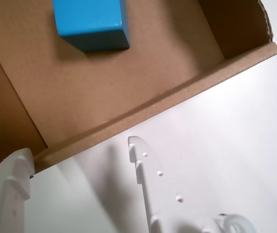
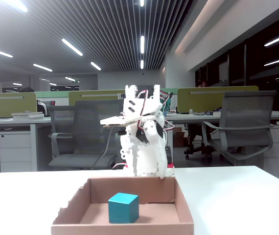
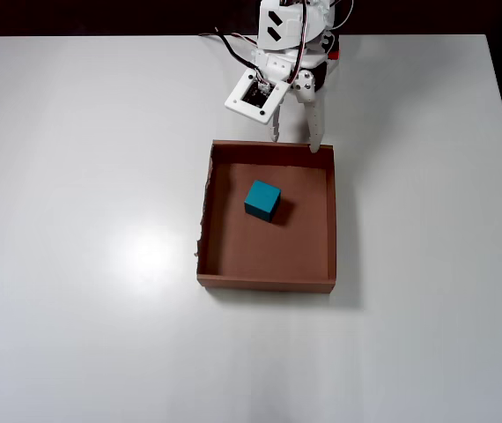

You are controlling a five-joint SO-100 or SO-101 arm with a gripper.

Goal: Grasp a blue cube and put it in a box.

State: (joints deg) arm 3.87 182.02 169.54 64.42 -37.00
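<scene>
Blue cube (image 3: 262, 200) sits inside box (image 3: 330, 220), approx mid-floor, free of walls; gripper (image 3: 297, 139) spread wide & empty, just outside box's arm-side wall over worktop (image 3: 84, 194), cube lying beyond that wall.

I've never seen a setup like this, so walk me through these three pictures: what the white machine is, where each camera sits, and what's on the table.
The white machine is a small robot arm ending in a two-finger gripper. One camera rides on its wrist, looking past the fingers. Another stands on the table facing the arm, with an office behind. The third looks straight down. On the white table lies a shallow cardboard box with one ragged side. A blue cube sits inside it. The gripper is open, holds nothing, and sits at the box's wall nearest the arm.
</scene>
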